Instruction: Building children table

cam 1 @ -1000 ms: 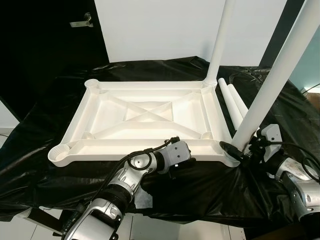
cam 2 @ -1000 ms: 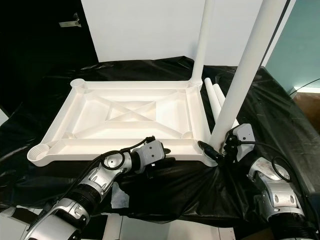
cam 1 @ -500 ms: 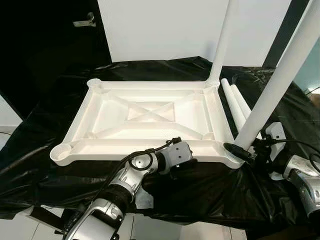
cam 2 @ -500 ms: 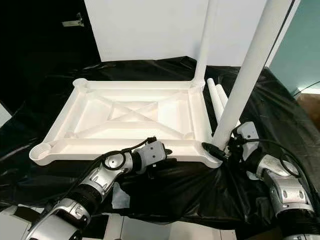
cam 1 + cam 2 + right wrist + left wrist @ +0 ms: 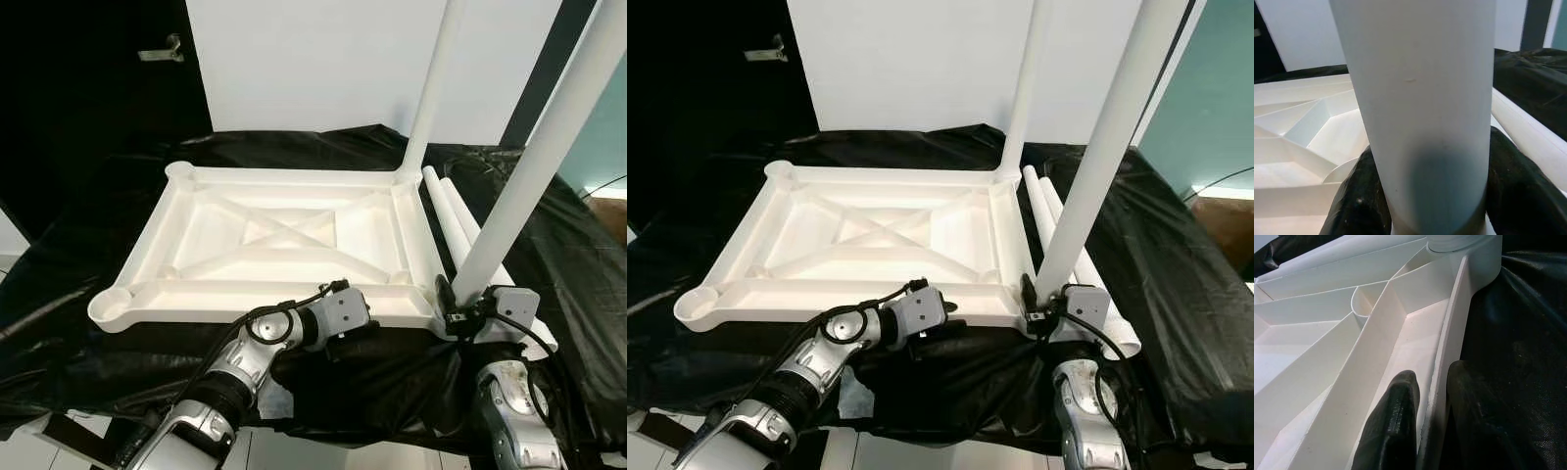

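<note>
- The right gripper [image 5: 1415,210] has its two black fingers [image 5: 1359,200] closed round the base of a white table leg [image 5: 534,162], one finger on each side of the tube, just above the corner socket.
- That leg stands in the near right corner of the tabletop and leans slightly away to the right as it rises out of the head camera's frame.
- The left gripper [image 5: 1427,418] pinches the near rim of the white tabletop [image 5: 284,235]; one finger [image 5: 1393,421] lies inside the tray-like underside, the other outside against the black sheet, with the thin rim wall between them.
- In the head views the left gripper [image 5: 345,323] sits right of the middle of the near edge, and the right gripper [image 5: 460,311] at the near right corner.
- The tabletop lies upside down, its ribbed underside facing up, with a cross of diagonal ribs in the centre panel.
- A second white leg [image 5: 434,83] stands upright in the far right corner.
- The far left socket [image 5: 180,171] and the near left socket [image 5: 111,305] are open round cups.
- Two loose white legs [image 5: 453,211] lie side by side on the sheet just beside the tabletop's right edge.
- All of this rests on a crumpled black plastic sheet [image 5: 108,206] covering the work surface.
- Behind it is a white wall panel [image 5: 313,59], and to the left a dark door with a metal handle [image 5: 162,51].
</note>
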`<state>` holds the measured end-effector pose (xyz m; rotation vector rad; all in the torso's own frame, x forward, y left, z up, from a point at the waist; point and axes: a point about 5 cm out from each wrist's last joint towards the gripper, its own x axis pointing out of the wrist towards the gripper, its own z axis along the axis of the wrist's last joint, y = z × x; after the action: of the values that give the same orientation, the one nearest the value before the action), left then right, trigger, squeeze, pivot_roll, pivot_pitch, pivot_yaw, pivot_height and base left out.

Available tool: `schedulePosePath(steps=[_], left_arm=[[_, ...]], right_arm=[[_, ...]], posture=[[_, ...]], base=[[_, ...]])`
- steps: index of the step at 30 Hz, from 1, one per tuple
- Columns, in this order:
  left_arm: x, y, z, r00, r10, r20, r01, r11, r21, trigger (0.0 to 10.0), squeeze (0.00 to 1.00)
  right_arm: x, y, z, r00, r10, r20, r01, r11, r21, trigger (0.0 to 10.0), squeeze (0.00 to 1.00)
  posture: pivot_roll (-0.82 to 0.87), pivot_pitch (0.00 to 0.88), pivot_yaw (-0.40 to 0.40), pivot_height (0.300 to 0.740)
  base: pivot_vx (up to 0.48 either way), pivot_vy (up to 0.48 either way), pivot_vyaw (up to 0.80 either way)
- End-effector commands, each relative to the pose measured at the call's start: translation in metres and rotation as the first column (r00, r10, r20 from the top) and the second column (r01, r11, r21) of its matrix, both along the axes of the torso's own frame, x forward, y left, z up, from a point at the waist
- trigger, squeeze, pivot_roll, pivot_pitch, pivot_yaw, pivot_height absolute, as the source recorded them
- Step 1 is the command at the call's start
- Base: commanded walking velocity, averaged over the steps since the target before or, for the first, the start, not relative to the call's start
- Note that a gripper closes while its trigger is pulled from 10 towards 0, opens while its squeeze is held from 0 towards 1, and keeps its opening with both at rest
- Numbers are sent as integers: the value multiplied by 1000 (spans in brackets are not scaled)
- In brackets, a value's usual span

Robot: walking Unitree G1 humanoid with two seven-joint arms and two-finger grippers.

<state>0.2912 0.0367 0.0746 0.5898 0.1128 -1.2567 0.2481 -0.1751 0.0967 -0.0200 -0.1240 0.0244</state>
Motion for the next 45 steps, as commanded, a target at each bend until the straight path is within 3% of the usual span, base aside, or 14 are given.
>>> schedulePosePath(steps=[1, 9, 10, 11, 12, 17, 18, 19, 20, 24, 27, 37, 43, 45], left_arm=[[-19, 12, -43, 986, 52, -161, -32, 992, 120, 10000, 0], [-18, 5, -40, 987, 49, -154, -33, 994, 105, 10000, 0], [-18, 5, -40, 987, 50, -154, -34, 994, 104, 10000, 0], [-19, 5, -40, 987, 50, -155, -34, 994, 104, 10000, 0], [-19, 6, -41, 986, 51, -156, -34, 994, 106, 10000, 0], [-20, 9, -43, 985, 58, -159, -41, 993, 110, 10000, 0], [-20, 9, -42, 986, 59, -159, -41, 993, 111, 10000, 0], [-20, 9, -42, 986, 59, -159, -41, 993, 111, 10000, 0], [-19, 8, -42, 986, 58, -158, -41, 993, 112, 10000, 0], [-18, 6, -41, 986, 57, -156, -40, 993, 110, 10000, 0], [-17, 3, -40, 987, 48, -154, -32, 994, 108, 10000, 0], [-13, 5, -38, 988, 45, -146, -29, 993, 114, 10000, 0], [-13, 10, -38, 988, 56, -143, -39, 992, 116, 10000, 0], [-13, 10, -39, 988, 58, -144, -42, 992, 117, 10000, 0]], right_arm=[[-5, 20, -18, 993, 73, -94, -73, 997, 1, 0, 0], [-4, 24, -19, 996, 20, -86, -22, 999, -29, 0, 0], [-4, 25, -19, 996, 20, -85, -23, 999, -34, 1882, 0], [-4, 25, -19, 996, 20, -85, -24, 999, -37, 1882, 0], [-4, 24, -17, 997, 30, -75, -33, 999, -38, 10000, 1000], [0, 20, -15, 992, 87, -86, -91, 995, -33, 10000, 1000], [0, 16, -14, 986, 140, -90, -144, 989, -36, 10000, 353], [0, 16, -14, 986, 140, -90, -144, 989, -36, 10000, 353], [0, 13, -12, 979, 187, -85, -192, 980, -48, 10000, 0], [0, 8, -3, 955, 288, -72, -293, 954, -70, 10000, 0], [3, -4, 12, 895, 437, -89, -445, 890, -100, 10000, 0], [14, -33, 22, 778, 590, -215, -624, 767, -152, 10000, 0], [19, -45, 24, 600, 712, -365, -785, 612, -96, 10000, 0], [21, -46, 24, 578, 720, -385, -800, 593, -93, 10000, 0]], posture=[[-62, 30, -38, 740], [-59, 28, -43, 740], [-59, 28, -44, 740], [-59, 28, -44, 740], [-59, 28, -44, 740], [-62, 26, -45, 740], [-68, 23, -44, 740], [-68, 23, -44, 740], [-71, 22, -43, 740], [-81, 20, -42, 740], [-93, 17, -33, 740], [-87, 13, -30, 740], [-57, 11, -32, 740], [-55, 10, -31, 740]], base=[[0, 0, 0], [0, 0, 0], [0, 0, 0], [0, 0, 0], [0, 0, 0], [0, 0, 0], [0, 0, 0], [0, 0, 0], [0, 0, 0], [0, 0, 0], [0, 0, 0], [0, 0, 0], [0, 0, 0], [0, 0, 0]])
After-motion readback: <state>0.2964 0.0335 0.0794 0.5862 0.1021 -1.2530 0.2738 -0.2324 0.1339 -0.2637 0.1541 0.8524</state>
